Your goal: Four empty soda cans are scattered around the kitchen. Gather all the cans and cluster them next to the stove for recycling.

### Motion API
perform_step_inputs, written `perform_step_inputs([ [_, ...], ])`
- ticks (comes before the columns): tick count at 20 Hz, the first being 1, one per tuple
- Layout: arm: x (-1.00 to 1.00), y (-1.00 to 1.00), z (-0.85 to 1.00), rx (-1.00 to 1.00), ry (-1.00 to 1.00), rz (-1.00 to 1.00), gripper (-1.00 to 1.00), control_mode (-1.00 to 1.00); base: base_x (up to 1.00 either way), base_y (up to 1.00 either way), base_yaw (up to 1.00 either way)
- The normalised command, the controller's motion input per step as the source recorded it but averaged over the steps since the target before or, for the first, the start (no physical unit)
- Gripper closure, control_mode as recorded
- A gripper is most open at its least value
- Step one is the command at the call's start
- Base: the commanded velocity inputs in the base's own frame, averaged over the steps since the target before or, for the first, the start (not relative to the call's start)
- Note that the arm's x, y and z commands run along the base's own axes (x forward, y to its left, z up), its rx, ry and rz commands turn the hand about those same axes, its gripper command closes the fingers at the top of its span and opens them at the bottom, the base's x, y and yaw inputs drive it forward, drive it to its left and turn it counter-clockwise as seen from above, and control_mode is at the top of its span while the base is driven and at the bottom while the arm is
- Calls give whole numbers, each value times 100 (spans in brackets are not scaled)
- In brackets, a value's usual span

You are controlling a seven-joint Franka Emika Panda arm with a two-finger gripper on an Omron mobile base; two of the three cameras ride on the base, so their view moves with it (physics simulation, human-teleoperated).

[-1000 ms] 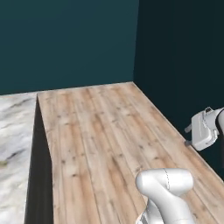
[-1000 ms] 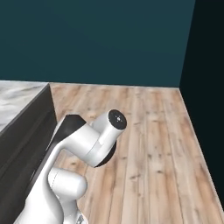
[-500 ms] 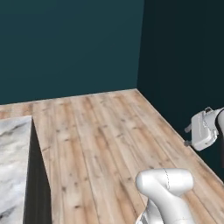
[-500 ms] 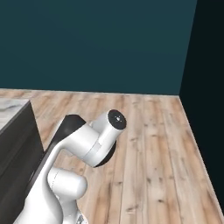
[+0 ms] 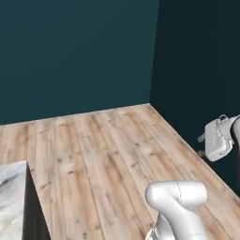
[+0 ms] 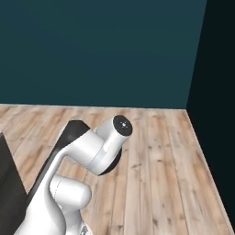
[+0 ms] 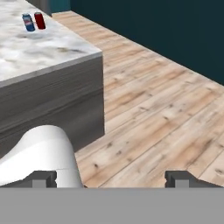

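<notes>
two soda cans, a blue one [image 7: 28, 22] and a red one [image 7: 40, 20], stand upright just beside each other far back on the marble tabletop [image 7: 52, 50]. the pincer [image 7: 110, 178] is spread wide, holding nothing. they look light, thin-walled and slick; best gripped gently around the middle.

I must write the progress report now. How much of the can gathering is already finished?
Done: nothing clearly; no stove is visible. Two cans, one blue and one red, stand close together on the marble counter. In hand: nothing; the hand is open and empty, far from them. Left: finding the other cans and clustering all by the stove.
</notes>
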Motion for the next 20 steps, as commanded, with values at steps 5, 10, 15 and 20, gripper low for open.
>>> perform_step_inputs([
  [5, 0, 0, 0, 0, 0, 0, -100, 100, 100, 0, -10],
  [10, 0, 0, 0, 0, 0, 0, -100, 100, 100, 0, -10],
  [15, 0, 0, 0, 0, 0, 0, -100, 100, 100, 0, -10],
  [20, 0, 0, 0, 0, 0, 0, -100, 100, 100, 1, -8],
])
